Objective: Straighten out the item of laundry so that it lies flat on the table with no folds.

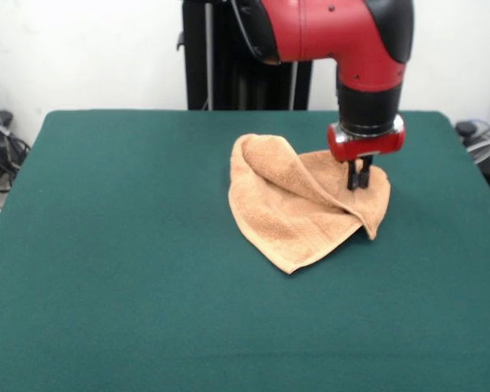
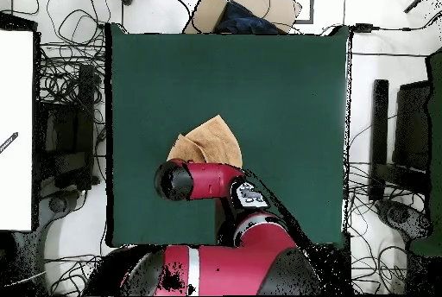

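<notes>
the peach towel [image 1: 298, 204] lies folded over itself on the green table [image 1: 114, 245], just right of centre in the front view, so flattening is mostly still to do. the gripper [image 1: 359, 178] has its fingers close together, touching the cloth; whether it pinches the cloth is unclear. the overhead view hides the gripper under the arm, showing only part of the towel.
</notes>
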`<state>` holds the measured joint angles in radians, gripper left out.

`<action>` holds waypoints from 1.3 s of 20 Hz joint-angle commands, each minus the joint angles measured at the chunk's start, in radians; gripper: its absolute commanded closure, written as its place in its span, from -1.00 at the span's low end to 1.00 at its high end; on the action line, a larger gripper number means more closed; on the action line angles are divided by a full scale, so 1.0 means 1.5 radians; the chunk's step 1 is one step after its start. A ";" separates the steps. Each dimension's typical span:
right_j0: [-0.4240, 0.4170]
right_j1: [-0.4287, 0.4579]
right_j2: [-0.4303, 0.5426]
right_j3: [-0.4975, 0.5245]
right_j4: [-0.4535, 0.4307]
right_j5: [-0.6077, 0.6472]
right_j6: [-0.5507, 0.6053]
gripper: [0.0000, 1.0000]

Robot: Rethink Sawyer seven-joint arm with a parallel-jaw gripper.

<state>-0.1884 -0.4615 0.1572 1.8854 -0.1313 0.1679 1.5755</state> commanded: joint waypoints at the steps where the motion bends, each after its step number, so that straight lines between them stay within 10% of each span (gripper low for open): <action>1: 0.005 0.106 -0.004 -0.044 -0.016 -0.075 0.102 1.00; 14: -0.001 0.078 0.005 -0.013 -0.014 -0.080 0.111 1.00; 15: -0.004 0.083 0.008 -0.016 -0.017 -0.083 0.107 -1.00; 26: -0.026 0.201 0.011 -0.053 -0.049 -0.216 0.114 -1.00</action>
<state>-0.1727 -0.4542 0.1604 1.9076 -0.1527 0.0662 1.5757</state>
